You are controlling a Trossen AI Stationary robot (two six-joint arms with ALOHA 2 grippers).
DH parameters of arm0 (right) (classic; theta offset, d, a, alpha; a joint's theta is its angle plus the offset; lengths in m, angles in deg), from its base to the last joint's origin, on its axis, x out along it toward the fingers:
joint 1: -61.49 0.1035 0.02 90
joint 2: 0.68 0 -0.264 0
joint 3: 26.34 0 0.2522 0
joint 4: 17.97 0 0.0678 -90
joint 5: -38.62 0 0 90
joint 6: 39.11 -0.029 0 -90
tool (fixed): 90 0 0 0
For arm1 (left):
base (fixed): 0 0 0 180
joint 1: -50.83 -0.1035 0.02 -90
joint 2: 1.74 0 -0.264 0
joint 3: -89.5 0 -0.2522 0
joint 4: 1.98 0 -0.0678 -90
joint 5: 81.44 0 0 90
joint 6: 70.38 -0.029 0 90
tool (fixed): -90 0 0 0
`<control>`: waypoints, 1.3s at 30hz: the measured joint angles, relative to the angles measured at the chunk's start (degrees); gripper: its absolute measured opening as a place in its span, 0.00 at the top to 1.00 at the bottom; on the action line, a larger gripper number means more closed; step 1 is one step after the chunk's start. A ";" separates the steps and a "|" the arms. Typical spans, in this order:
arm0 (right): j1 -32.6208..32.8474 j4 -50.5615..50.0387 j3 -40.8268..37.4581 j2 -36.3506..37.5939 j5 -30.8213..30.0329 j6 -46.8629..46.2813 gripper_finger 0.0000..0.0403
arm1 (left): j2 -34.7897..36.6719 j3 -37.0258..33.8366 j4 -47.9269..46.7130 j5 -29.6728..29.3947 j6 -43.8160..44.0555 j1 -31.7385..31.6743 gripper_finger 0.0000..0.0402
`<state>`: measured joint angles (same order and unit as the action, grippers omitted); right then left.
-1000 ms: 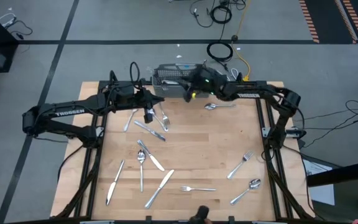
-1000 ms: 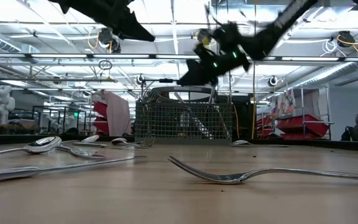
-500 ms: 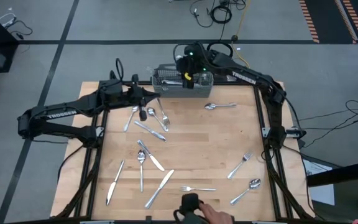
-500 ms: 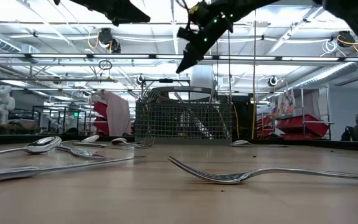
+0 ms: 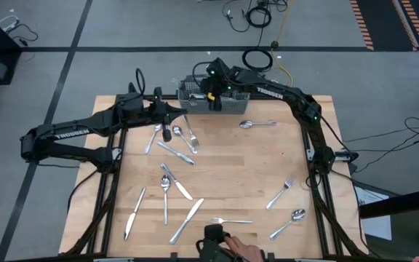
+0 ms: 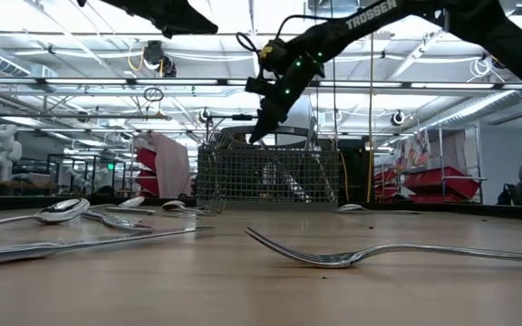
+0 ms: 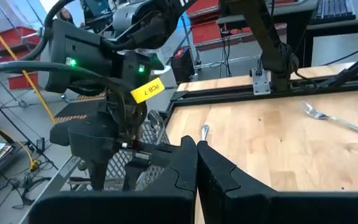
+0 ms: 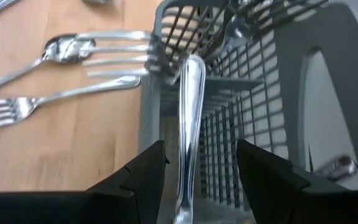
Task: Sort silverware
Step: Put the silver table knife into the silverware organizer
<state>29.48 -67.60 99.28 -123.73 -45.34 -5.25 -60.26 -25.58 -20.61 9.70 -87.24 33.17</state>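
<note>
A fork point(image 6: 370, 254) lies nearest the low camera on the wooden table point(image 5: 231, 175), tines toward the left. More silverware is scattered across the table: knives point(image 5: 187, 220), spoons point(image 5: 288, 223) and forks point(image 5: 281, 192), all slim, shiny and silver, lying flat and mostly apart. At the table's near edge a person's hand point(image 5: 240, 251) shows beside a dark object.

The left gripper point(image 5: 167, 134) hangs over the cluster of pieces near the far left of the table; its jaws are closed together with nothing between them.

Farther back, the right gripper point(image 5: 212, 100) hovers above the grey mesh basket point(image 5: 233, 108) at the far edge. Its jaws stand apart, and a bright piece of silverware point(image 8: 189, 118) runs lengthwise in the gap between the fingers point(image 8: 142, 180), its far end at the basket's rim. The fingers do not touch it. Other pieces already stand inside the basket. A spoon point(image 5: 257, 124) lies just beside the basket.
</note>
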 joint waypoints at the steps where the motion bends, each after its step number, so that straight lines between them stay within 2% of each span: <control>1: 0.02 0.70 0.00 -0.30 0.00 -0.14 0.54 | 0.00 0.00 -0.43 -0.13 -0.01 0.01 0.98; 6: 0.02 3.51 0.02 -0.62 0.34 -0.17 0.54 | -0.02 0.00 -1.72 -0.29 -0.02 0.02 0.98; 28: -0.06 4.51 0.11 -3.18 1.50 -1.43 0.54 | -0.04 0.00 -1.66 -1.50 -0.07 -0.04 0.98; 39: -0.77 2.63 0.20 -3.27 1.79 -3.41 0.61 | -0.04 0.00 -1.66 -1.67 -0.44 0.02 0.98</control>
<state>28.71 -64.97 99.47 -127.00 -43.55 -8.66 -60.31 -25.58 -22.26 8.03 -87.68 33.18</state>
